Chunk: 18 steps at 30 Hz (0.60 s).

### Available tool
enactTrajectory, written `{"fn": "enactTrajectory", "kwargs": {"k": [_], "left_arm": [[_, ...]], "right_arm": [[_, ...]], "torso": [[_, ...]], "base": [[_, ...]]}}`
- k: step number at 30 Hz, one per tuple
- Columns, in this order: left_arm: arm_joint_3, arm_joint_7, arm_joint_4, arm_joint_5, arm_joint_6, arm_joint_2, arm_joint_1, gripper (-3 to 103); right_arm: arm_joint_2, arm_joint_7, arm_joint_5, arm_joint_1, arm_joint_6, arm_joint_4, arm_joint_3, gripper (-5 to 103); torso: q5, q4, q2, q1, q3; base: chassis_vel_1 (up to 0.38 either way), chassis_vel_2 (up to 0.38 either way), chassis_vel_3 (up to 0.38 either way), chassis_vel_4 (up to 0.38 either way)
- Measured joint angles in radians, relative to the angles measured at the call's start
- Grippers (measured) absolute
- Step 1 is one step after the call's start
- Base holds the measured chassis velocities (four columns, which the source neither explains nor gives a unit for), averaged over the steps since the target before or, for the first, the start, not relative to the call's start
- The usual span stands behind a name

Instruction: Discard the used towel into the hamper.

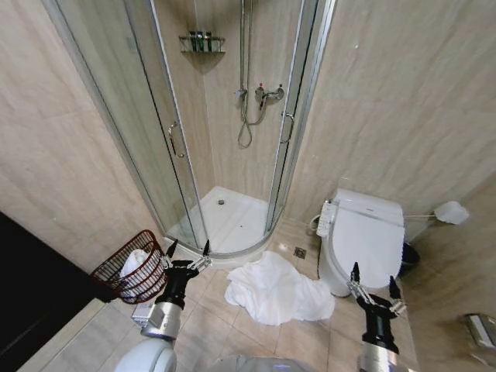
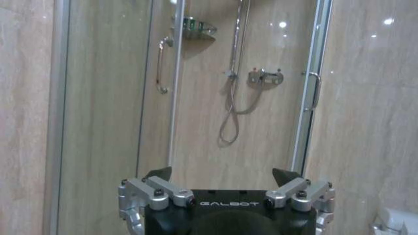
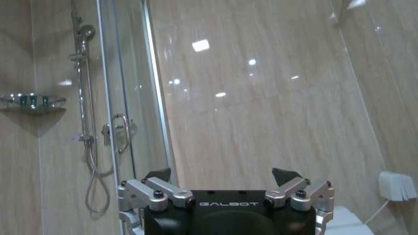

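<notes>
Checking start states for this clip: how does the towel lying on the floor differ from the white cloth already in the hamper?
The towel lies spread and crumpled on the floor tiles between the shower tray and the toilet; the white cloth is bunched inside the hamper. The towel shows whole, the cloth partly behind the wire ribs. The towel looks larger as it lies. Both are white, and neither the left gripper nor the right gripper holds either; both grippers are open.

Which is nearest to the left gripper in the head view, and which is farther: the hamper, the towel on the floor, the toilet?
From the left gripper:
1. Hamper, just beside it on the left.
2. Towel, on the floor, to its right.
3. Toilet, far right, by the wall.
</notes>
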Motion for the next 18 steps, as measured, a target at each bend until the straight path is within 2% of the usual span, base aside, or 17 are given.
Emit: {"fn": "enactTrajectory", "kwargs": {"k": [18], "left_arm": [[0.000, 0.000, 0.000, 0.000, 0.000, 0.000, 0.000, 100]], "right_arm": [[0.007, 0.001, -0.020, -0.006, 0.033, -0.009, -0.001, 100]], "torso": [[0.0001, 0.0000, -0.110, -0.050, -0.060]], "base": [[0.000, 0.000, 0.000, 0.000]]}}
